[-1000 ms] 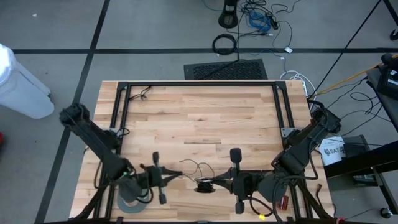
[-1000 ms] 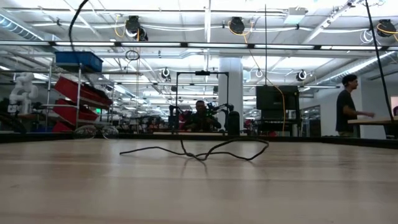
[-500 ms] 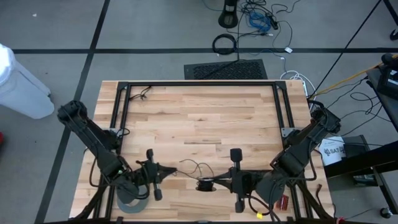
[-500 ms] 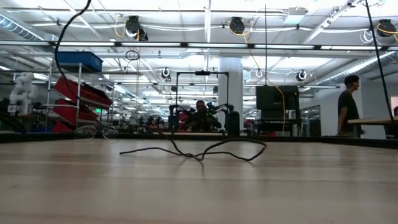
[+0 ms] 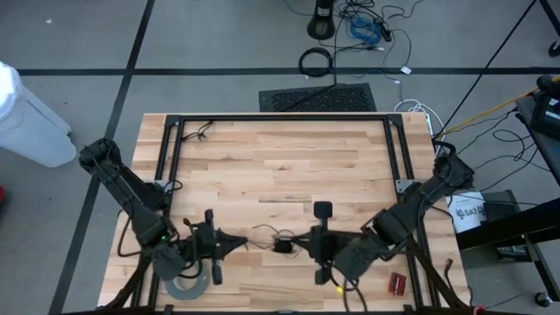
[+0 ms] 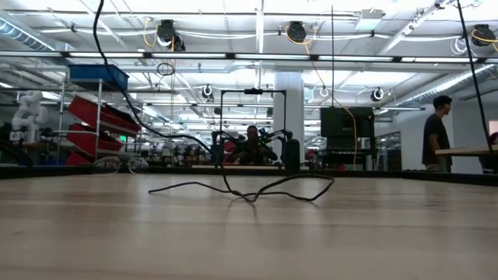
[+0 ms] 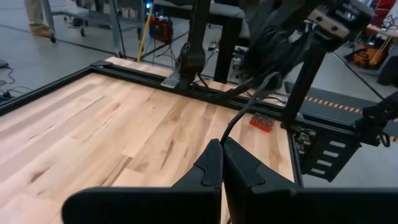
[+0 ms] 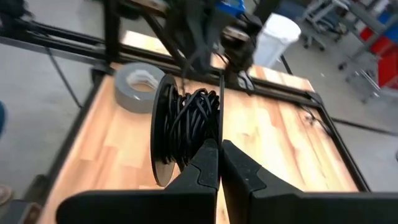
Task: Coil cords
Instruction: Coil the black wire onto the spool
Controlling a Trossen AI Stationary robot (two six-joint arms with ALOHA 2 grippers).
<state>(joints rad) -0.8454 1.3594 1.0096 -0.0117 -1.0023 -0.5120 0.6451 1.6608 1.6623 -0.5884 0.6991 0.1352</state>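
Surface: pale wood tabletop [image 5: 280, 166] inside a black frame, workshop floor and stray cables beyond it.
Cords: one thin dark wire [image 5: 267, 232] lies in loose loops near the front middle of the tabletop; in the low view it sprawls flat [image 6: 249, 189] with one strand rising out of frame.
Spool: the wire is partly wound on a small black disc [image 8: 180, 130], held up by its rim between my right fingertips, its turns bunched and uneven.
Right hand [image 5: 302, 246]: fingers pressed together on the disc's rim.
Left hand [image 5: 229, 245]: fingers together, seemingly clamped on the wire; in the left wrist view a dark strand rises from between the tips [image 7: 221, 149].
Tape roll [image 5: 185, 284]: grey, near the front left corner by my left arm, not part of the job.
Step in hand: as I judge it, winding the loose length onto the disc.
How to do it well: I'd keep light tension from the left hand so each turn lies snug — too much and the disc tips or earlier turns slip off.
Watch for: the slack loops snagging on themselves; I'd feed them out gently first.
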